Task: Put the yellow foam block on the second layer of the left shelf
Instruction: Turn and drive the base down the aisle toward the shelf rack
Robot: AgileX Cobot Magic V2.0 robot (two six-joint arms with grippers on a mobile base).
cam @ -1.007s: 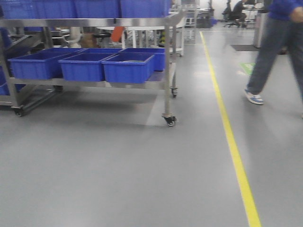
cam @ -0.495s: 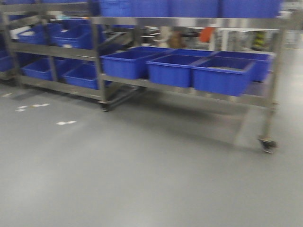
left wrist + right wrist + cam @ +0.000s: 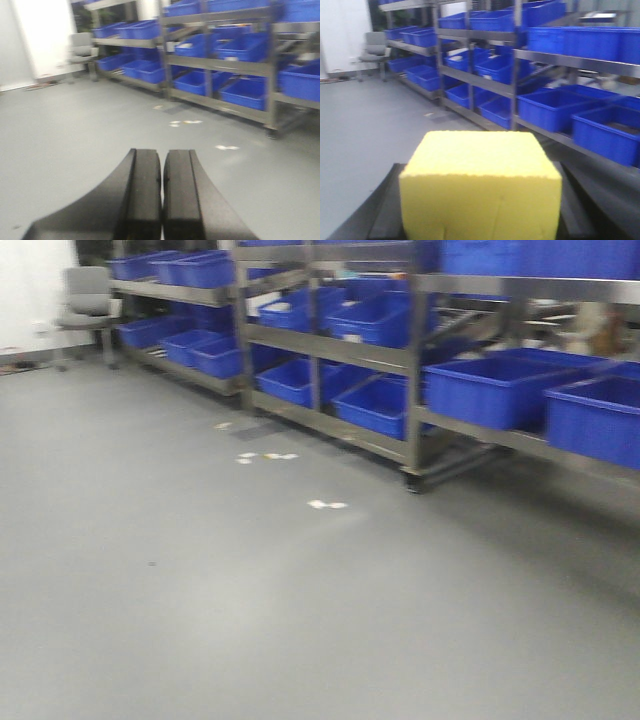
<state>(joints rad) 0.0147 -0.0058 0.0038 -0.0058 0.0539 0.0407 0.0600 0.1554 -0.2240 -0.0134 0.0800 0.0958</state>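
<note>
Block: one yellow foam block (image 3: 479,192) sat nearest the right wrist camera, filling the lower middle of that view, off the floor and gripped from both sides.
Block axis: its longest visible edge ran side to side, from one finger to the other. A broad face was turned to the camera, and the top face tilted away toward the shelving.
Right hand (image 3: 481,172): it was closed onto the block, with one dark finger showing at each side. The lower parts were cut off by the frame edge.
Left hand (image 3: 162,155): its two black fingers (image 3: 142,195) were pressed together with only a hairline seam between them and nothing in their grip. It pointed over the floor toward the racks.
Floor (image 3: 200,620): it was plain grey and blurred in every view.
Floor marks (image 3: 327,504): about four small white scraps lay in a loose line ahead of the racks.
Racks (image 3: 412,390): three steel shelving bays stood in a row, receding toward the left. A caster (image 3: 412,483) was under the nearest visible upright.
Bins (image 3: 495,390): blue plastic tubs sat on every tier, well over a dozen. Blur prevented an exact count.
Chair (image 3: 88,302): one grey office chair stood beyond the last bay.
Wall (image 3: 35,290): it was white, behind the chair, farthest of all.
</note>
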